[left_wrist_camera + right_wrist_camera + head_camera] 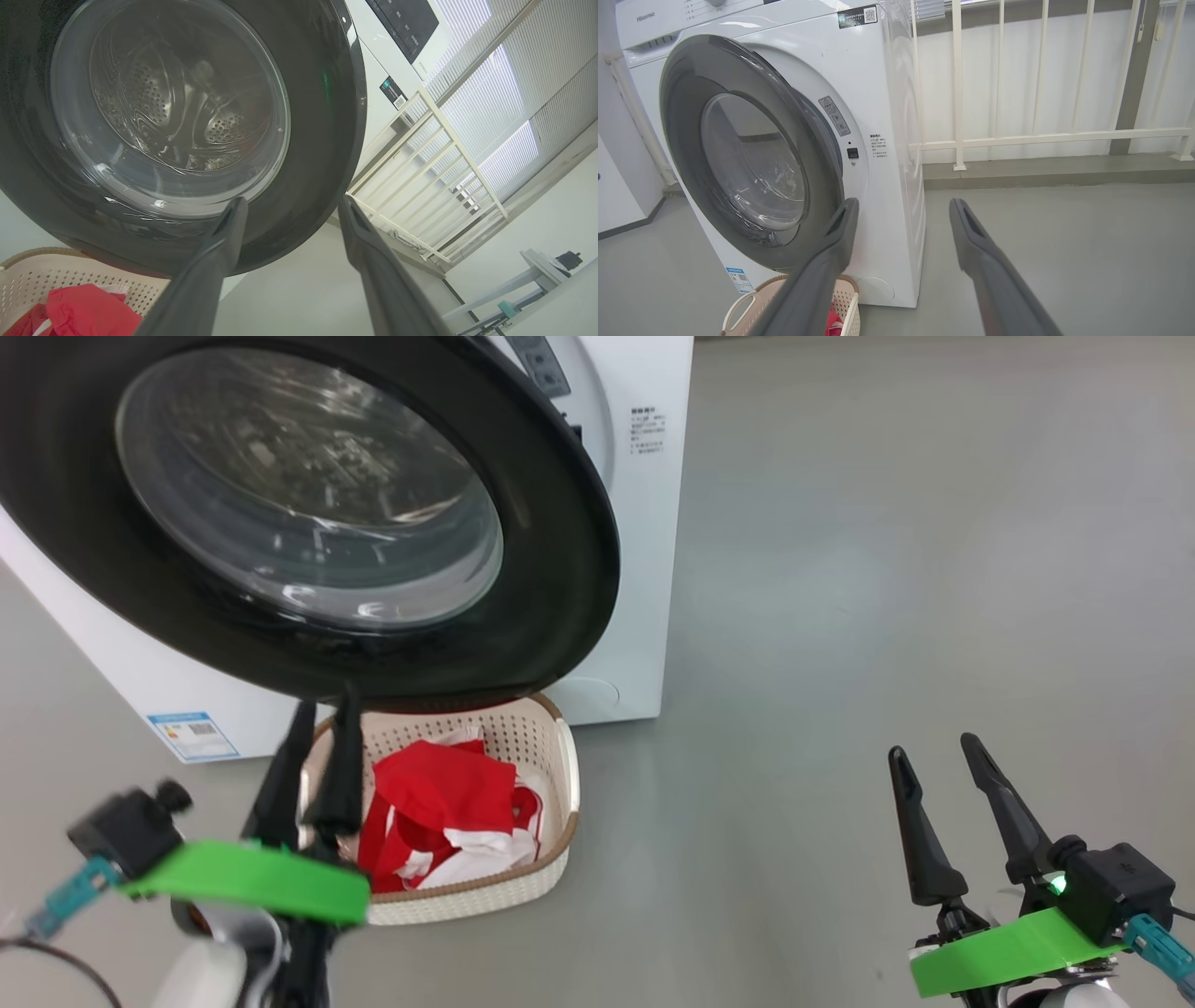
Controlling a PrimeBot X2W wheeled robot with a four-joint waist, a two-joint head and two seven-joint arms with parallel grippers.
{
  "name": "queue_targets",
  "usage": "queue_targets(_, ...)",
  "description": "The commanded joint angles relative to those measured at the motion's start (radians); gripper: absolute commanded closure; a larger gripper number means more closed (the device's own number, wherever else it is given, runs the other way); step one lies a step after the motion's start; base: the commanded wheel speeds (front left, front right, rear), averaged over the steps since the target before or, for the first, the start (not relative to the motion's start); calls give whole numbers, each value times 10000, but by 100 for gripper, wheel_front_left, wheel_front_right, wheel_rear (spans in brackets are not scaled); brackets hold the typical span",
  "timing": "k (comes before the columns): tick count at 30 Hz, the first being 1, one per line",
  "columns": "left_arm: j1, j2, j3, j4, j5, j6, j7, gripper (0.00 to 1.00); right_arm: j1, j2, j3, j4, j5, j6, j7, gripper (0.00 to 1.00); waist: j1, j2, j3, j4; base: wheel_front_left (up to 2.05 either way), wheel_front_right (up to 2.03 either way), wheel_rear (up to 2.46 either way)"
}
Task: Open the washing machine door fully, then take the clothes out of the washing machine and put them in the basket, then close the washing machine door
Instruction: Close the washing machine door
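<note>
Nearest to the head camera stood the left claw [327,702], opened wide and holding nothing, just in front of the lower black rim of the washing machine door [569,523]. I judge it was placed there to push the door shut, because the clothes [439,784] lay in the basket [568,784] on the floor [840,616], just right of this claw and under the door. The right claw [934,747], also wide and empty, hung far right, well apart from the washing machine [644,579].
</note>
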Motion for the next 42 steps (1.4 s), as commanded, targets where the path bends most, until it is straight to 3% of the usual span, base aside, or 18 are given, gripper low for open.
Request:
queue_targets(1, 30, 408, 192, -432, 402, 89, -193, 0, -98, -119, 184, -292, -105, 62, -65, 0, 0, 0, -167, 80, 0, 0, 0)
queue_targets(12, 1402, 1008, 115, -1682, 3513, 923, -771, 0, 285, -119, -122, -519, -801, 62, -65, 0, 0, 0, -601, 91, 0, 0, 0)
queue_targets(18, 2112, 896, 428, -2268, 5089, 1149, -786, 0, 564, -119, -284, -757, -979, 62, -65, 0, 0, 0, -701, 37, 0, 0, 0)
queue_targets(29, 3082, 348, 811, -2485, 7008, 980, -788, 0, 922, -119, -555, -979, -1009, 62, -65, 0, 0, 0, -878, 55, 0, 0, 0)
queue_targets(42, 3491, -301, 1467, -2391, 7831, 794, -789, 0, 1162, -119, -480, -869, -643, 62, -65, 0, 0, 0, -937, 136, 0, 0, 0)
